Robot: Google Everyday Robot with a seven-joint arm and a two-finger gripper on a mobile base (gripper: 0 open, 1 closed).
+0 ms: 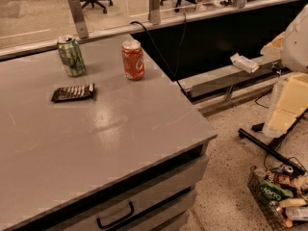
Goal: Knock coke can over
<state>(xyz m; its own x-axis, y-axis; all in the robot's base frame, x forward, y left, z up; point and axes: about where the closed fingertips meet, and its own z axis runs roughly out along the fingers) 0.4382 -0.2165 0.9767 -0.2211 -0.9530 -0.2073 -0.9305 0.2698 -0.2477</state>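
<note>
Gripper is sitting open, with nothing in it. The gripper and a white arm section [296,42] are showing at the right edge, well apart from the table [120,143]. The coke can [133,59] is standing upright near the table's far edge, right of the green can [71,56]. A dark snack bar [73,93] is lying just in front of the green can.

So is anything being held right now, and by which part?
Nothing is held: the gripper is open. The coke can stands untouched on the table.
</note>
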